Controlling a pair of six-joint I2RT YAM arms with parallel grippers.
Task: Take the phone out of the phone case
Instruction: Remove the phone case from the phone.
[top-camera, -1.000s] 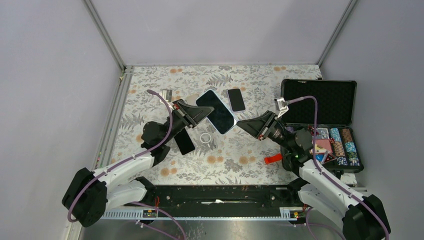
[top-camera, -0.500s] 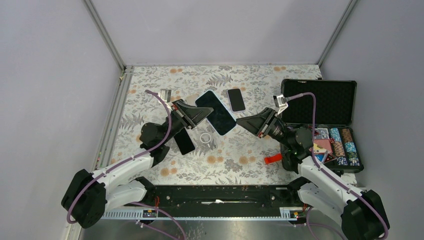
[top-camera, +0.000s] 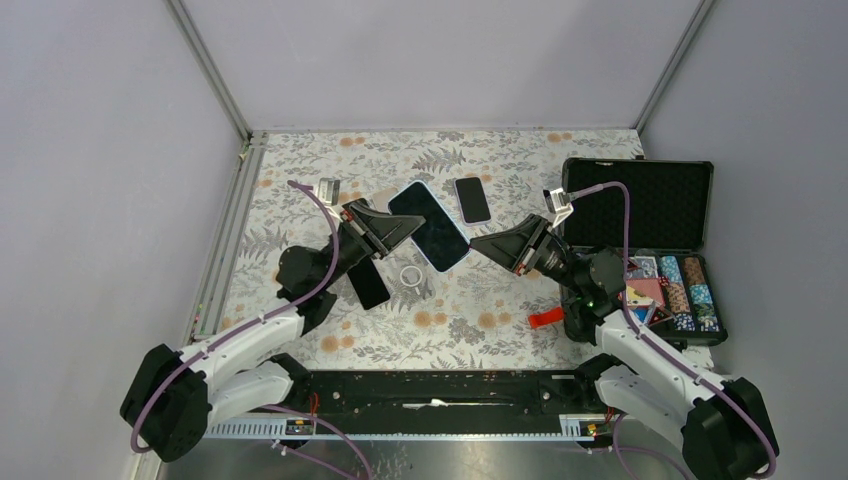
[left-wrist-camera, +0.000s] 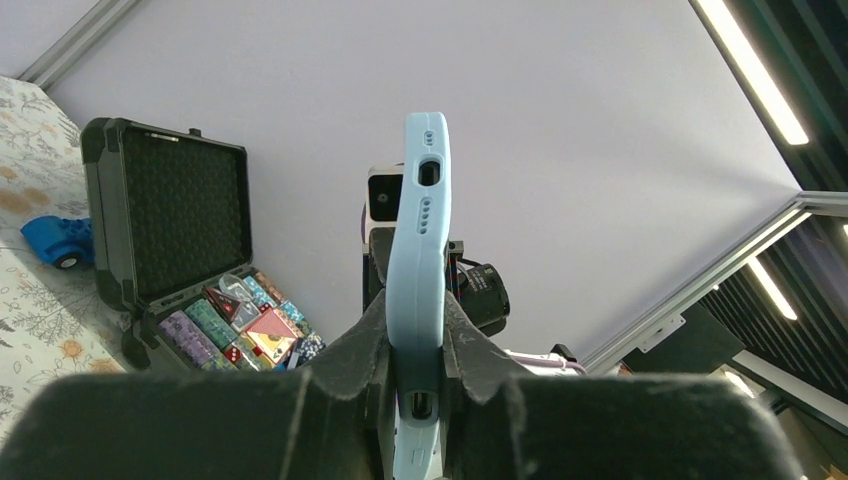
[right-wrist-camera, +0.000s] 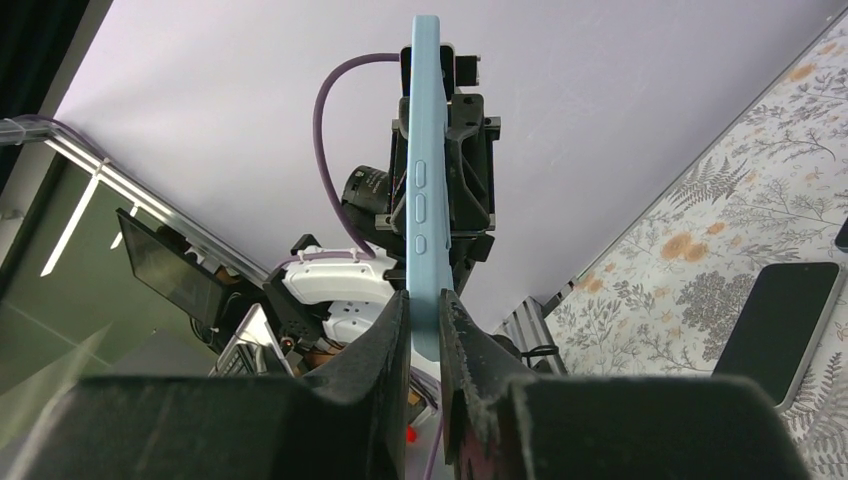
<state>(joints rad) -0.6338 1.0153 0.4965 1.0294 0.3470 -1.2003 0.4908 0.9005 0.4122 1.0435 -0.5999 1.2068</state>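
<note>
Since 1.0 s ago: right claw (top-camera: 478, 243) has crept a little left toward the centre, and the phone (top-camera: 430, 228) has drifted slightly left with it. Left claw (top-camera: 398, 230) barely changed.

Position: the phone sits in its pale blue phone case (left-wrist-camera: 420, 250), held in the air above the floral surface (top-camera: 500, 160) between the two arms, screen facing up.

Claw state: left claw pressed together on one edge of the case, right claw pinching the opposite edge. Both fingers bear on the case in each wrist view.

Step in hand (judgement): two-handed hold established, separation not yet begun. Next move likely needs one claw to anchor the case while the other peels a lip or corner back. Grip on the case rim alone may flex it without freeing the handset.

View notes: the top view shows the screen, a second smaller phone (top-camera: 472, 199) lying flat and an open poker-chip case (top-camera: 640, 215). The left wrist shows the port and speaker holes. The right wrist shows three side buttons (right-wrist-camera: 420, 205). Wrist views are edge-on, so the screen is not visible there.
</note>
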